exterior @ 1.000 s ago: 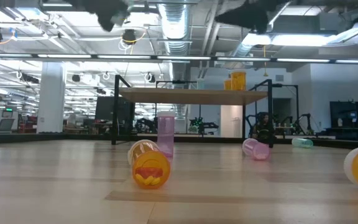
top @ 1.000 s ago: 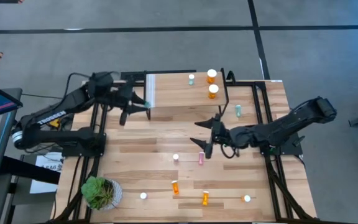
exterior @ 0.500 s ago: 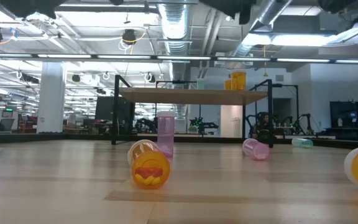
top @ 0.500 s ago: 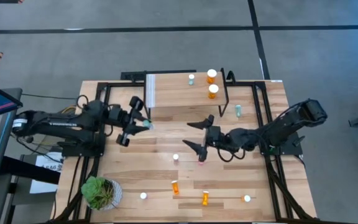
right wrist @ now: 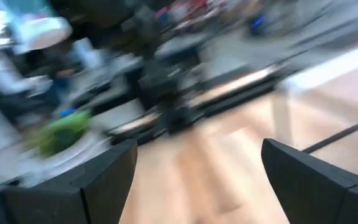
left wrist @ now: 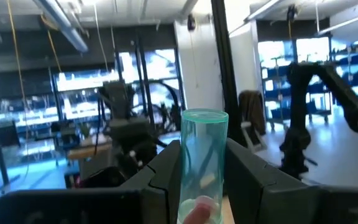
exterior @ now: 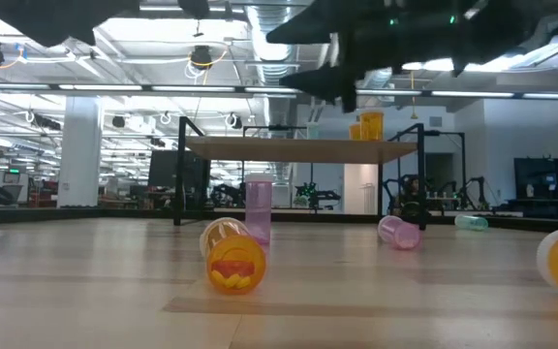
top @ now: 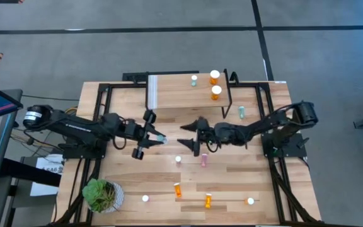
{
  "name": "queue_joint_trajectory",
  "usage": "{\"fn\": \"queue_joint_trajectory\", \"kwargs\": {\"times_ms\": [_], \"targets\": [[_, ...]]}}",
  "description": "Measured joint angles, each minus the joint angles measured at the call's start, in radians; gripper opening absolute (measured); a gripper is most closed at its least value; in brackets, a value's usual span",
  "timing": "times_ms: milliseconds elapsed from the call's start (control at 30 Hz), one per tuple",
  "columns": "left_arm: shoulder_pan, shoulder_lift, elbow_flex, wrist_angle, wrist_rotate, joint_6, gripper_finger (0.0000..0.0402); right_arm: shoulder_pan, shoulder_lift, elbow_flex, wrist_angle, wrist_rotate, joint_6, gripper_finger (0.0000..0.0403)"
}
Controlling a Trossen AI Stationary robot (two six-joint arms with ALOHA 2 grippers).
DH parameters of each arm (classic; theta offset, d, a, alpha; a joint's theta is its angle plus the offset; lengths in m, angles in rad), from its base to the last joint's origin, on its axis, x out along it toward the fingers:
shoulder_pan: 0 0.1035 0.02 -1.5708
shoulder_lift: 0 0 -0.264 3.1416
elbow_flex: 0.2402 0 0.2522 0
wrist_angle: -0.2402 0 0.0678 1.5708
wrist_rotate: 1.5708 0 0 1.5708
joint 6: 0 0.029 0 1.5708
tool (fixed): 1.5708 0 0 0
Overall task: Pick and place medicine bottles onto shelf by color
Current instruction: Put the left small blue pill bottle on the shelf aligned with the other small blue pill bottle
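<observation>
My left gripper [top: 151,137] is over the table's middle, in front of the shelf [top: 188,101], shut on a pale green medicine bottle [left wrist: 203,163]. My right gripper [top: 188,136] faces it from the right, open with nothing between its fingers. On the shelf stand one pale green bottle [top: 194,80] and two orange ones [top: 214,77] [top: 216,93]. Two pink bottles [top: 203,161] [top: 178,159], two orange ones [top: 178,189] [top: 208,200] and a green one [top: 241,112] are on the table. My left gripper pinches the pale green bottle's round side wall [left wrist: 191,186] between its two fingers [left wrist: 166,180]. The bottle stands upright across the fingers, and one end [left wrist: 204,116] sticks up above them. It is held clear of the table.
A potted plant [top: 101,194] stands at the near left corner. Two more white-capped bottles [top: 145,198] [top: 251,202] stand near the front edge. The shelf's black legs [exterior: 177,170] and the black frame rails [top: 103,101] rise at the table's back and sides.
My left gripper has swung away from the shelf's left end toward the table's near edge and middle, turning, with the green bottle still in it. My right gripper has moved toward the table's left, toward the left gripper, turning while staying open.
</observation>
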Motion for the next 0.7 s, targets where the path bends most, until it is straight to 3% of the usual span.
{"fn": "queue_joint_trajectory", "kwargs": {"times_ms": [67, 267, 500, 700], "targets": [[0.000, 0.031, 0.000, 0.007, 0.000, -0.007, 0.0080, -0.021, 0.029, 0.000, 0.063, -0.116, 0.008, 0.0364], [0.000, 0.088, 0.000, 0.137, 0.070, -0.064, 0.0080, -0.018, 0.130, 0.000, 0.358, -0.315, -0.014, 0.0364], [-0.050, 0.095, 0.000, 0.238, 0.098, -0.066, 0.0080, 0.003, 0.232, 0.018, 0.664, -0.390, -0.038, 0.0364], [-0.088, 0.094, 0.000, 0.280, 0.076, -0.054, 0.0080, 0.045, 0.259, 0.089, 0.639, -0.406, -0.150, 0.0364]]}}
